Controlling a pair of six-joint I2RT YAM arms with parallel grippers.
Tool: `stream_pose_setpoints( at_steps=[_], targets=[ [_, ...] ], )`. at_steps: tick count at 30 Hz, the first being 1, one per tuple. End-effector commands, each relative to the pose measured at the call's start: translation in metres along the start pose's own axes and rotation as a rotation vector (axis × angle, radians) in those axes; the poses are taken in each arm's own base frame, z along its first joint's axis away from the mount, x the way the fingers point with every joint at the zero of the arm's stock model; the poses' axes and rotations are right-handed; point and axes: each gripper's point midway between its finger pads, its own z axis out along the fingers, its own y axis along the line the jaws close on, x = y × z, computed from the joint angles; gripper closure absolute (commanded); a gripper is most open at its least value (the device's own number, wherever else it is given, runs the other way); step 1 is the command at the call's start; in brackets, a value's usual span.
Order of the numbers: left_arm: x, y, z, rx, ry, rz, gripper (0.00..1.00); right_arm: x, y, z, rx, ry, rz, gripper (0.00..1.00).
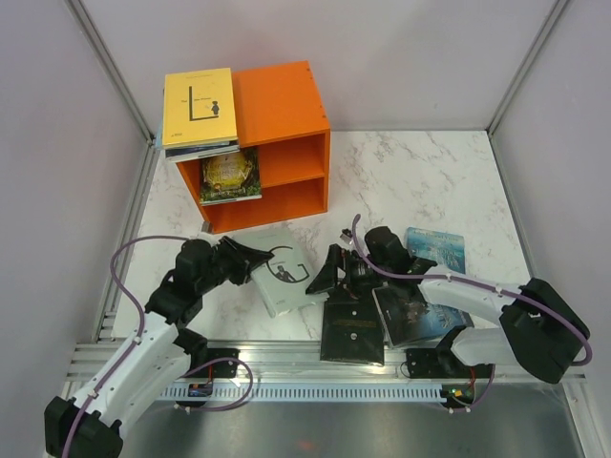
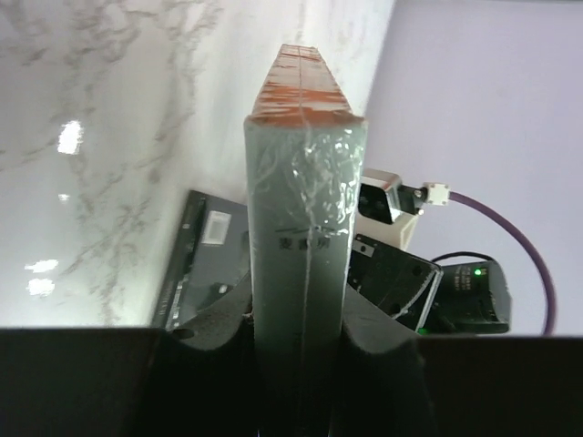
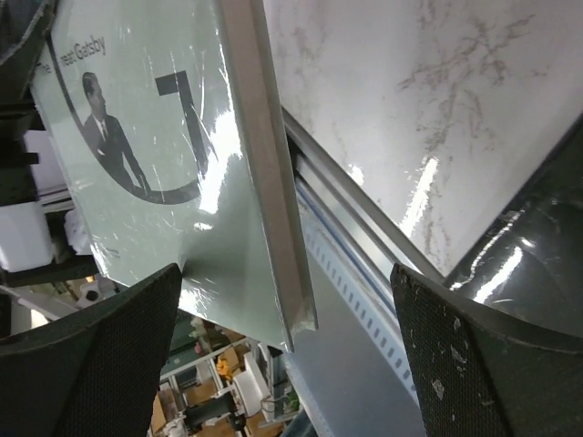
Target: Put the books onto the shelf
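In my judgement the main danger is that the grey-white book [image 1: 284,272] slips or turns in the grip. The left fingers [image 2: 217,339] hold it only at one narrow edge, the cover looks glossy, and most of its length stands out free beyond them. A fast swing toward the shelf [image 1: 282,103] could therefore let it rotate or drop onto the table [image 1: 430,181]. A second danger is a collision with the right fingers [image 3: 96,360], which are spread wide apart just beside the far side of the same book. A careless move of either arm may push the book out of the grip. The yellow book [image 1: 199,107] also lies on a small pile that overhangs the left end of the shelf top, and a knock there could bring it down. The grey-white book is in front of the shelf, between the two arms. The left fingers are clamped on it, one on each face, with the book edge-on between them. In the right wrist view it lies toward the finger at the left of that picture, and its long edge reaches into the open gap. Whether it touches that finger I cannot tell.
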Motion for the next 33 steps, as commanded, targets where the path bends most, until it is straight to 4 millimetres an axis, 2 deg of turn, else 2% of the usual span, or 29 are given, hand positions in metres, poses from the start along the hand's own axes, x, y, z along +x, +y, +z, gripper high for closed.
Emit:
stream_pose_setpoints(
  at_steps=[1, 3, 4, 7, 10, 11, 14, 16, 18, 19, 20, 21, 24, 27, 28, 29, 30, 31, 33],
  targets=[
    [-0.003, -0.089, -0.023, 0.344, 0.017, -0.033, 0.98, -0.008, 0.048, -0.009, -0.181, -0.045, 0.010, 0.02],
    [-0.003, -0.090, -0.025, 0.380, 0.015, -0.065, 0.98, -0.006, 0.059, -0.014, -0.236, -0.045, 0.038, 0.02],
    [-0.003, -0.090, -0.025, 0.385, 0.012, -0.074, 0.98, -0.009, 0.071, -0.017, -0.282, -0.054, 0.051, 0.02],
    [-0.004, -0.090, -0.026, 0.399, 0.005, -0.094, 0.98, -0.011, 0.085, -0.025, -0.329, -0.072, 0.054, 0.07],
    [-0.004, -0.091, -0.029, 0.409, 0.003, -0.098, 0.98, -0.014, 0.097, -0.032, -0.355, -0.095, 0.040, 0.24],
    [-0.004, -0.091, -0.029, 0.407, 0.002, -0.098, 0.98, -0.014, 0.101, -0.035, -0.364, -0.105, 0.039, 0.40],
    [-0.004, -0.091, -0.030, 0.402, 0.001, -0.093, 0.98, -0.016, 0.107, -0.039, -0.374, -0.119, 0.030, 0.61],
    [-0.004, -0.090, -0.030, 0.396, -0.002, -0.089, 0.98, -0.015, 0.108, -0.040, -0.363, -0.118, 0.017, 0.66],
    [-0.004, -0.089, -0.029, 0.386, 0.000, -0.086, 0.98, -0.015, 0.114, -0.043, -0.372, -0.121, -0.006, 0.79],
    [-0.003, -0.087, -0.028, 0.380, 0.005, -0.085, 0.98, -0.016, 0.117, -0.045, -0.376, -0.123, -0.010, 0.87],
    [-0.003, -0.087, -0.028, 0.376, 0.006, -0.080, 0.98, -0.015, 0.119, -0.046, -0.380, -0.124, -0.018, 1.00],
    [-0.003, -0.086, -0.027, 0.371, 0.010, -0.075, 0.98, -0.015, 0.122, -0.048, -0.389, -0.125, -0.023, 1.00],
    [0.005, -0.083, -0.022, 0.330, 0.062, -0.038, 0.86, -0.017, 0.136, -0.055, -0.421, -0.141, -0.052, 1.00],
    [0.007, -0.085, -0.019, 0.285, 0.086, 0.014, 0.70, -0.023, 0.148, -0.061, -0.414, -0.171, -0.076, 1.00],
    [0.008, -0.080, -0.018, 0.252, 0.088, 0.042, 0.60, -0.025, 0.155, -0.064, -0.415, -0.180, -0.093, 1.00],
    [0.006, -0.090, -0.022, 0.255, 0.081, 0.059, 0.55, -0.027, 0.159, -0.066, -0.416, -0.189, -0.098, 1.00],
    [0.005, -0.084, -0.022, 0.217, 0.081, 0.063, 0.47, -0.029, 0.161, -0.066, -0.410, -0.192, -0.099, 1.00],
    [0.005, -0.086, -0.023, 0.213, 0.077, 0.094, 0.42, -0.031, 0.170, -0.070, -0.424, -0.199, -0.116, 1.00],
    [0.001, -0.096, -0.031, 0.215, 0.060, 0.124, 0.36, -0.034, 0.177, -0.072, -0.431, -0.201, -0.128, 1.00]
  ],
)
